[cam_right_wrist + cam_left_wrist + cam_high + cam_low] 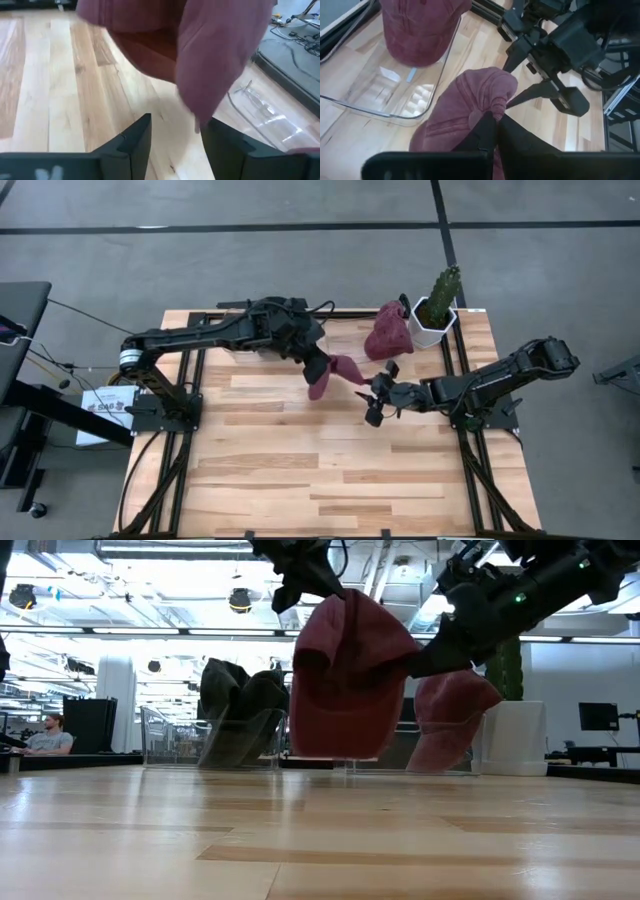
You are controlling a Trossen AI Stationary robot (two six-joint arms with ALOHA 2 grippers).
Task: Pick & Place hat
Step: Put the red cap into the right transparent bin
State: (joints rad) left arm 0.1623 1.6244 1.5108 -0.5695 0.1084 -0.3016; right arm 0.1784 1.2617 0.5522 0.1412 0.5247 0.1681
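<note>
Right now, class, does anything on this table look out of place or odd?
Nothing is spilled or broken. One maroon hat hangs in mid-air, pinched by the left tool, while the right tool stands open beside it. A second maroon hat sits by the potted cactus.

A maroon hat (345,680) hangs above the wooden table (320,840) — pinched from above by the left pincer (300,585).

Maroon hat (335,373), crumpled, hanging above table
</note>
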